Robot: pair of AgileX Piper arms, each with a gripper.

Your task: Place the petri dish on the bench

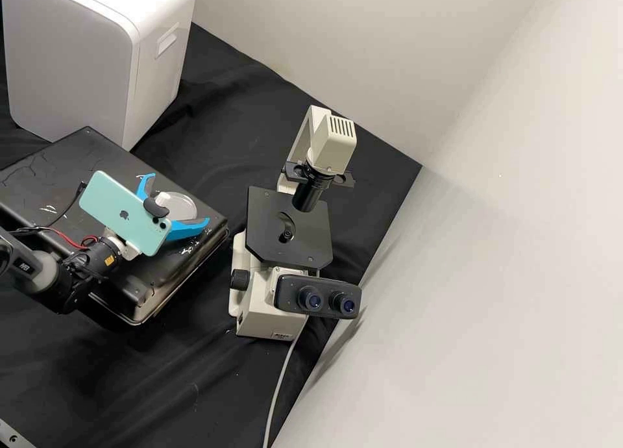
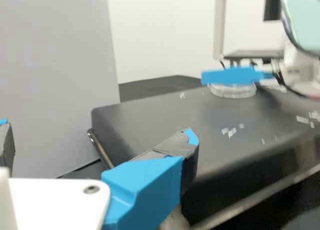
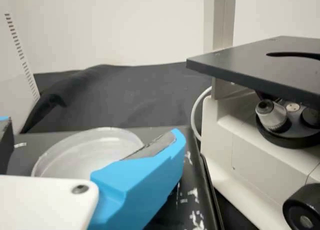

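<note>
- Petri dish [image 1: 176, 204]: clear and round, it lies flat on the top of a black case [image 1: 58, 169], close to the corner of the case that is nearest the microscope [image 1: 292, 240].
- Right gripper [image 1: 180, 199]: it sits low over the case with its blue fingers [image 3: 145, 165] spread wide, one on each side of the dish. The right wrist view shows a gap between the dish and one finger, while the other finger overlaps the rim. Whether that finger touches the rim cannot be told.
- Phone [image 1: 123, 221]: pale green, clamped on top of the right arm's wrist.
- Left gripper [image 2: 95, 130]: it hangs low beside an edge of the case, well apart from the dish. Its fingers are spread wide and hold nothing.
- Case: it stands on the black cloth of the bench [image 1: 214, 110], just in front of a white box-shaped appliance [image 1: 91, 52].
- Microscope: it stands on the bench just beside the case, with its black stage level and a pale cable [image 1: 279, 383] running off toward the front edge.
</note>
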